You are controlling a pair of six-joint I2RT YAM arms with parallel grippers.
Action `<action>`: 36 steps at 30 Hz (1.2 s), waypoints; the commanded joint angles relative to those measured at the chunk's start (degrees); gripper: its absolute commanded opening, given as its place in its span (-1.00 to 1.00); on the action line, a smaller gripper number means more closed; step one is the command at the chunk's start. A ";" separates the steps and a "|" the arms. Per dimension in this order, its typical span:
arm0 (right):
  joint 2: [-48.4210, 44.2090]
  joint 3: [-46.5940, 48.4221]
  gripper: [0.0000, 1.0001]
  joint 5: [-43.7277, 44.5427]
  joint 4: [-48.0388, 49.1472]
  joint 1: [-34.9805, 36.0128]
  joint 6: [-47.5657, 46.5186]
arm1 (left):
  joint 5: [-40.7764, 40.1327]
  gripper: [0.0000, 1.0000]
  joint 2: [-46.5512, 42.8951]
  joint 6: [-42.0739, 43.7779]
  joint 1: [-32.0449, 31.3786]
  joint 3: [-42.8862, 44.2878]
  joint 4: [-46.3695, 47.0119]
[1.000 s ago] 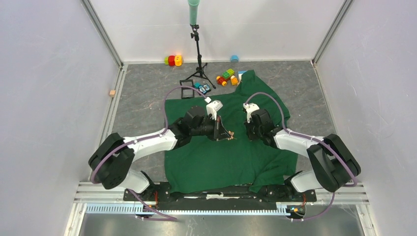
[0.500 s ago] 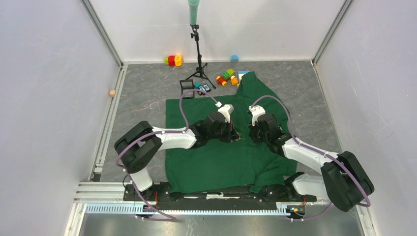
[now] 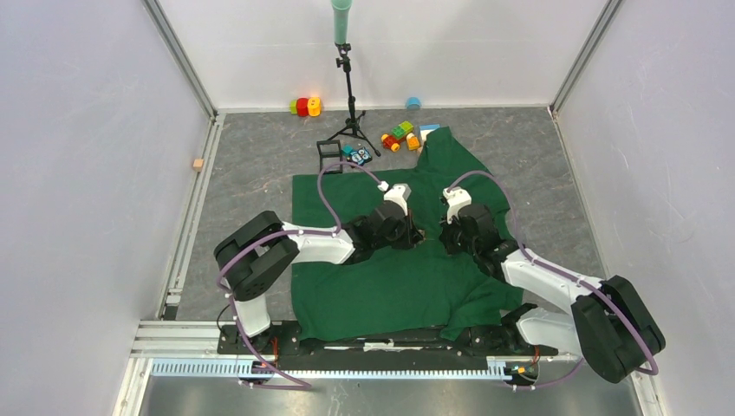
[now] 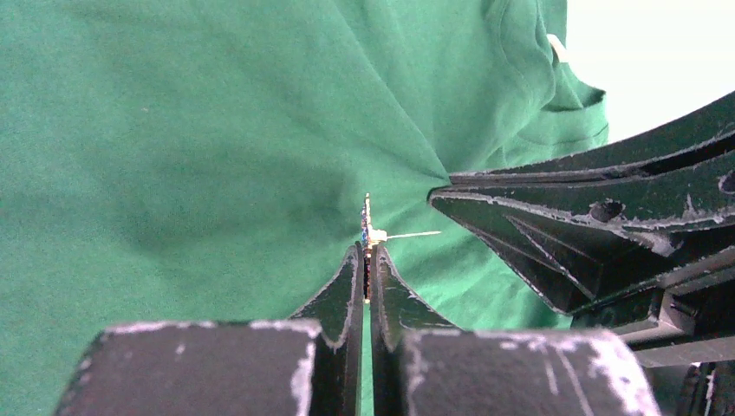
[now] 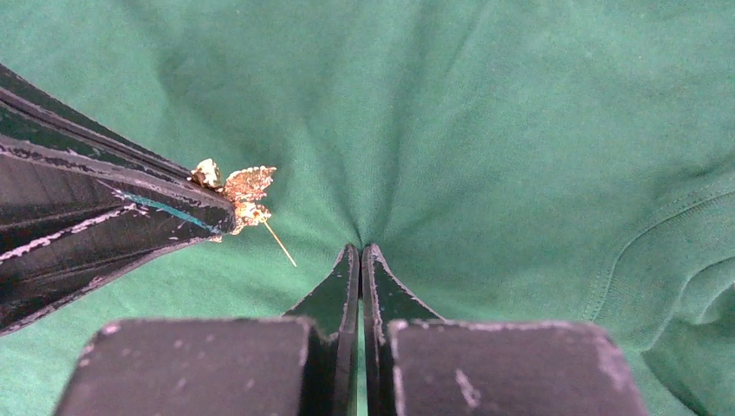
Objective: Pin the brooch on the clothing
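Grey table (image 3: 537,147): green T-shirt (image 3: 390,282), toy blocks (image 3: 399,135), tripod (image 3: 350,121), possibly wooden cube (image 3: 198,164).

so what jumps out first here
A big green T-shirt lies spread mid-scene. At its centre the left hand pinches a tiny gold brooch, pin bared, beside the right hand gripping puckered fabric. Coloured toy blocks sit by the back wall.
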 commanded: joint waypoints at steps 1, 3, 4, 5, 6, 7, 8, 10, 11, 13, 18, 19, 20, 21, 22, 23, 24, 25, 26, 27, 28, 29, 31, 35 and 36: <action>-1.31 -0.46 -1.00 -0.69 2.04 -0.01 1.29 | -4.21 -0.95 0.62 -6.84 -0.19 -2.16 7.13; -1.34 -0.61 -1.00 -2.20 2.38 -0.04 1.57 | -4.49 -0.95 1.12 -8.19 -0.21 -2.54 8.25; -1.53 -0.62 -1.00 -2.35 2.43 -0.05 1.65 | -4.28 -0.95 1.50 -8.66 -0.18 -2.39 8.39; -1.63 -0.56 -1.00 -2.44 2.55 -0.01 1.82 | -4.20 -0.95 1.99 -9.08 -0.23 -2.28 8.38; -1.78 -0.58 -1.00 -2.45 2.66 -0.02 1.87 | -4.36 -0.95 2.28 -9.82 -0.23 -2.35 8.49; -1.90 -0.58 -1.00 -2.53 2.67 -0.05 1.89 | -4.44 -0.96 2.57 -10.44 -0.22 -2.60 8.83; -2.04 -0.58 -1.00 -2.53 2.67 -0.01 1.89 | -4.61 -0.95 2.76 -11.07 -0.16 -2.83 9.46; -2.30 -0.69 -1.00 -2.77 2.74 -0.04 2.00 | -4.76 -0.96 3.23 -12.23 -0.23 -3.08 10.14; -2.46 -0.79 -1.00 -2.99 2.79 -0.05 2.11 | -4.63 -0.96 3.46 -12.76 -0.16 -3.16 10.60; -2.55 -0.83 -1.00 -3.23 2.92 -0.03 2.16 | -4.62 -0.95 3.91 -13.90 -0.20 -3.22 11.23; -2.18 -0.97 -1.00 -3.65 2.84 -0.01 2.12 | -4.97 -0.95 4.12 -15.87 -0.23 -4.36 13.72; -2.12 -0.95 -1.00 -3.77 2.84 0.03 2.05 | -4.99 -0.96 4.10 -16.06 -0.24 -4.47 13.93; -1.93 -0.97 -1.00 -3.89 2.84 -0.05 2.11 | -4.99 -0.95 4.16 -16.18 -0.21 -4.56 14.05; -1.90 -0.98 -1.00 -3.95 2.93 0.00 2.05 | -5.00 -0.96 4.27 -16.19 -0.22 -4.49 14.06; -1.90 -1.07 -1.00 -4.10 3.01 -0.04 2.07 | -4.95 -0.96 4.34 -16.32 -0.18 -4.38 14.11; -1.88 -1.12 -1.00 -4.15 3.10 -0.05 2.21 | -4.81 -0.95 4.49 -16.49 -0.22 -4.39 14.07; -1.88 -1.09 -1.00 -4.24 3.17 -0.01 2.22 | -4.86 -0.96 4.60 -16.65 -0.20 -4.37 14.16; -1.86 -1.13 -1.00 -4.24 3.19 -0.06 2.15 | -4.77 -0.95 4.68 -16.78 -0.23 -4.32 14.29; -1.87 -1.08 -1.00 -4.35 3.19 -0.04 2.18 | -4.72 -0.95 4.79 -16.89 -0.21 -4.24 14.23; -1.88 -1.04 -1.00 -4.46 3.16 0.02 2.16 | -4.72 -0.96 4.87 -16.96 -0.23 -4.15 14.21; -1.87 -1.07 -1.00 -4.47 3.19 -0.09 2.19 | -4.76 -0.95 4.97 -16.98 -0.16 -4.04 14.21; -1.86 -1.13 -1.00 -4.54 3.20 -0.09 2.18 | -4.89 -0.95 5.02 -17.07 -0.20 -4.06 14.30; -2.05 -1.15 -1.00 -4.43 3.15 -0.05 2.14 | -5.42 -0.95 4.87 -17.25 -0.17 -4.45 14.44; -2.50 -1.01 -1.00 -4.38 2.97 -0.03 2.16 | -7.06 -0.95 4.20 -17.67 0.07 -5.74 14.47; -2.54 -1.06 -1.00 -4.37 2.93 -0.02 2.19 | -7.25 -0.95 4.08 -17.84 0.07 -6.00 14.70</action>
